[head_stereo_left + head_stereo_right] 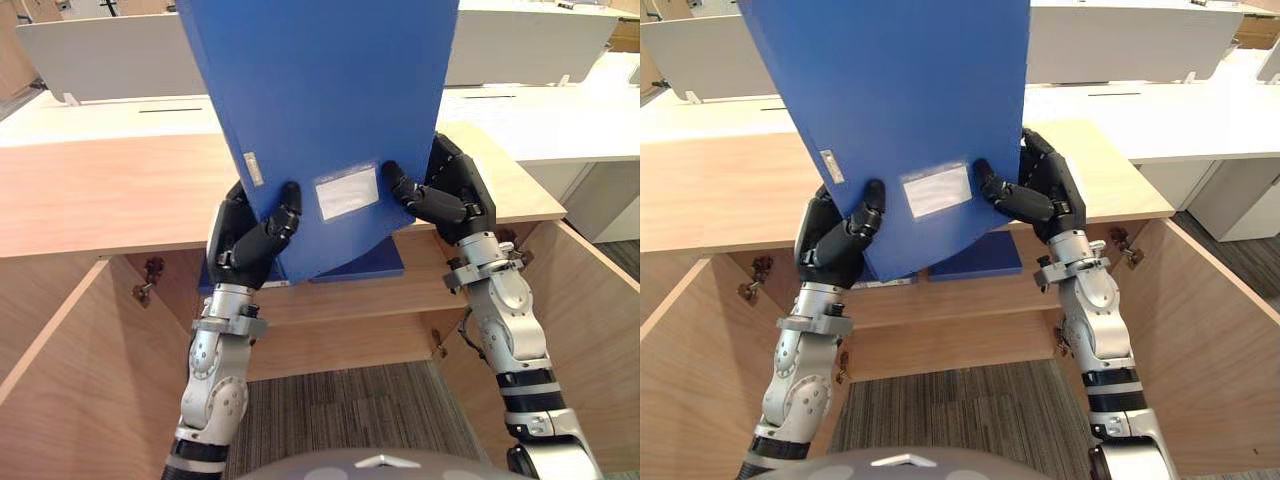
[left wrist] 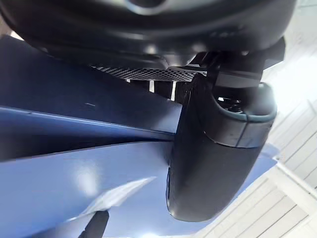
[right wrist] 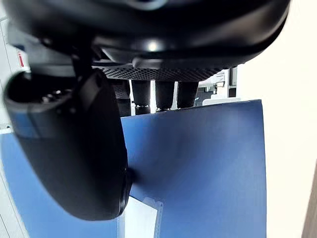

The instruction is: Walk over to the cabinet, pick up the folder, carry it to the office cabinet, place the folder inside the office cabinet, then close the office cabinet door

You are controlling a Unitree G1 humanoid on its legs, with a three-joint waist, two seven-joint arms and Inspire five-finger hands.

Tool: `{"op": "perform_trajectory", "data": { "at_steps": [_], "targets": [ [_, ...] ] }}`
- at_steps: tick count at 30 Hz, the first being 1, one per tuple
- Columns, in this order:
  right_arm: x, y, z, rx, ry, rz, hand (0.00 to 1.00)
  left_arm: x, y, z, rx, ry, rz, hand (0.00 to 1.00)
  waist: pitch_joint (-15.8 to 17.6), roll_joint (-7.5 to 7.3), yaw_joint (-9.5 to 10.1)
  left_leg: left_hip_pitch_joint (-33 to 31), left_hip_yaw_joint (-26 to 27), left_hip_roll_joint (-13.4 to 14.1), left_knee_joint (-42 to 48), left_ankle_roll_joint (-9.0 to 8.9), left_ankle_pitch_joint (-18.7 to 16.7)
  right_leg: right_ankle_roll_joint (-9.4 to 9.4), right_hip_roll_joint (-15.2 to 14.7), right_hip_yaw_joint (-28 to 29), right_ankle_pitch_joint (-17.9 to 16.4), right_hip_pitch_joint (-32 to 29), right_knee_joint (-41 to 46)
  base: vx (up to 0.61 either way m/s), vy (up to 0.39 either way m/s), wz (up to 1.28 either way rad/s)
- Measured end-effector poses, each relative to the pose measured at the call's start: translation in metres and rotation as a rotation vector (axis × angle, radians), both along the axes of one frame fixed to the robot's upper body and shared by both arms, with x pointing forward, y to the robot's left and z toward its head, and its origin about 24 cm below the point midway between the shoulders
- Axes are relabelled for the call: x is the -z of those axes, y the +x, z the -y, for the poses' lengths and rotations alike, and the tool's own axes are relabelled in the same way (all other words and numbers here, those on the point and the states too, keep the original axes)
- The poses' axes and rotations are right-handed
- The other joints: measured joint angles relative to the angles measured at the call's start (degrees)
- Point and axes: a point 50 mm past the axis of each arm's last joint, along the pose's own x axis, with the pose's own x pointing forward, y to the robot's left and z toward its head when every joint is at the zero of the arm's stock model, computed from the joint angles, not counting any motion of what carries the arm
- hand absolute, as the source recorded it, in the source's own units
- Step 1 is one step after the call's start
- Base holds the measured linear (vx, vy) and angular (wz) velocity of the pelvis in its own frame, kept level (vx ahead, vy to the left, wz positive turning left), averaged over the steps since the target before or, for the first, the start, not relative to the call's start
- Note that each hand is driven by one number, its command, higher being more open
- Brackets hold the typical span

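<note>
You have the blue folder [image 1: 320,110] up in both hands, held nearly upright and leaning a little to the left, its near face turned toward you. It hangs over the front of the open office cabinet [image 1: 100,190], above the wooden top at the far end and in front of the opening at the near end.

Your left hand [image 1: 245,240] grips the folder's lower left corner: the left thumb [image 1: 285,205] lies on the near face and the fingers wrap behind, pinching the cover. Your right hand [image 1: 455,195] grips the lower right edge the same way, with the right thumb [image 1: 400,185] pressed on the near face. In the right wrist view its fingers [image 3: 166,94] reach past the folder's edge to the far side.

A white label [image 1: 346,192] sits on the near face between the two thumbs.

Inside the cabinet a second blue folder [image 1: 365,262] lies flat on the shelf [image 1: 330,305], just below the held one. You cannot tell whether the two touch.

The left door [image 1: 60,380] and the right door [image 1: 600,320] stand swung out toward you, with grey carpet [image 1: 350,410] between them. White desks [image 1: 560,120] stand beyond the cabinet
</note>
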Motion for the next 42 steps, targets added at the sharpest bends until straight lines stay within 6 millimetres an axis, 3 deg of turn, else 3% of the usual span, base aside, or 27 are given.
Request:
{"op": "perform_trajectory", "data": {
  "at_steps": [5,6,20,26,30,34,37,42],
  "targets": [
    [-0.001,-0.001,-0.005,-0.025,0.012,0.024,0.0,0.007,0.002,0.003,0.0,-0.034,-0.04,0.0,-0.1,0.0,0.02,0.0,-0.1,0.0,0.0,-0.06,0.1,-0.02,0.0,-0.1,0.0,0.0,0.0,0.0,0.0,0.0],
    [-0.001,-0.001,-0.005,-0.027,0.011,0.024,0.0,0.007,0.002,0.003,0.0,-0.035,-0.04,1.0,-0.2,0.02,0.02,0.0,-0.1,0.0,0.0,-0.09,0.2,-0.02,0.0,-0.1,0.0,0.0,0.0,0.0,0.0,0.0],
    [0.003,-0.001,-0.015,-0.019,0.041,0.011,0.0,0.008,0.001,-0.002,-0.066,0.124,-0.034,1.0,-0.5,0.03,-0.3,-0.5,-1.2,0.0,0.0,-0.4,0.7,-0.05,0.0,-1.4,0.0,0.2,-0.3,-0.01,-0.005,0.03],
    [0.003,-0.008,-0.031,-0.02,0.091,0.023,0.0,0.006,-0.018,-0.019,-0.245,0.16,-0.048,1.0,-0.6,0.09,0.09,-0.8,-2.1,0.1,0.0,-0.48,0.8,-0.09,0.1,-2.2,0.0,0.3,-0.5,-0.02,-0.012,0.08],
    [0.008,-0.017,-0.028,0.051,0.118,0.008,0.0,0.003,-0.032,-0.048,-0.478,0.177,-0.06,1.0,-0.7,0.06,0.44,-0.9,-3.2,0.0,-0.3,-0.46,0.8,-0.17,0.0,-3.4,-0.2,1.0,-0.8,-0.02,-0.009,0.14],
    [0.005,-0.026,-0.018,0.137,0.143,0.031,0.0,0.013,-0.054,-0.077,-0.691,0.183,-0.148,1.0,-0.7,0.02,0.86,-1.8,-4.2,0.0,-0.3,-0.45,0.9,-0.24,0.0,-4.5,-0.3,0.8,-1.0,-0.01,-0.012,0.13],
    [0.001,-0.028,-0.01,0.199,0.14,0.056,0.0,0.021,-0.064,-0.084,-0.747,0.189,-0.206,1.0,-0.6,-0.2,1.24,-2.1,-4.8,-0.1,-0.3,-0.4,0.9,-0.2,0.0,-5.0,-0.3,0.9,-1.2,0.0,-0.006,0.12],
    [0.002,-0.032,-0.008,0.236,0.131,0.057,0.0,0.054,-0.079,-0.09,-0.784,0.217,-0.376,1.0,-0.6,-0.28,1.42,-2.3,-5.1,-0.1,-0.3,-0.41,0.9,-0.15,-0.1,-5.6,-0.4,0.9,-1.3,-0.01,0.0,0.04]
  ]
}}
